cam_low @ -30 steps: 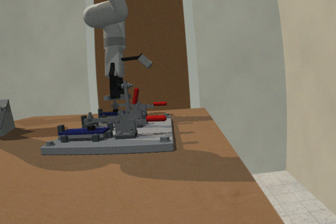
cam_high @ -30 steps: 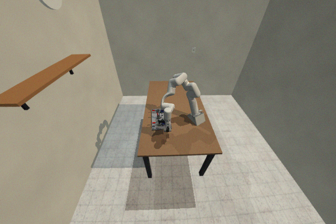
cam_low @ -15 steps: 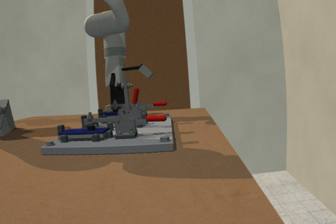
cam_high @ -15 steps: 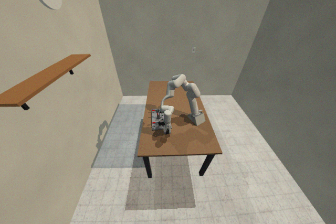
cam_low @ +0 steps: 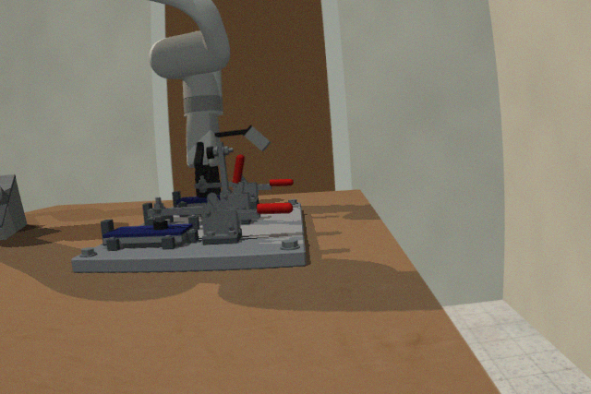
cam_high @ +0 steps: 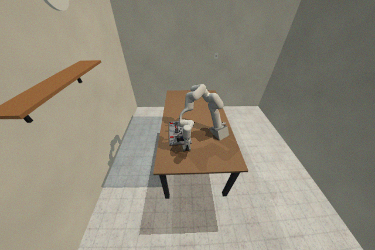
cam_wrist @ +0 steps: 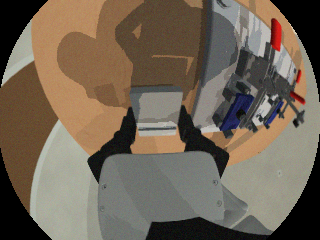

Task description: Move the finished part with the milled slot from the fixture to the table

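My gripper (cam_high: 186, 147) (cam_wrist: 156, 113) is shut on the finished part (cam_wrist: 157, 104), a grey block with its slot line toward the palm. It holds the part over the table beside the fixture plate (cam_low: 190, 263) (cam_wrist: 219, 55); the exact height cannot be told. One blue blank (cam_low: 138, 231) (cam_wrist: 234, 113) lies in the nest at one end, another blue blank (cam_low: 190, 199) (cam_wrist: 274, 113) at the other. In the exterior view, the end clamps' red handles (cam_low: 274, 208) (cam_low: 282, 183) lie level, arms down over the blanks. The middle clamp's red handle (cam_low: 239, 169) and arm stand raised.
The raised clamp arm (cam_low: 223, 168) stands up from the plate near the gripper in the exterior view. The fixture's short end runs close to the right finger in the wrist view. The table (cam_high: 211, 162) extends around the fixture; the robot's base (cam_high: 220, 132) stands across from it.
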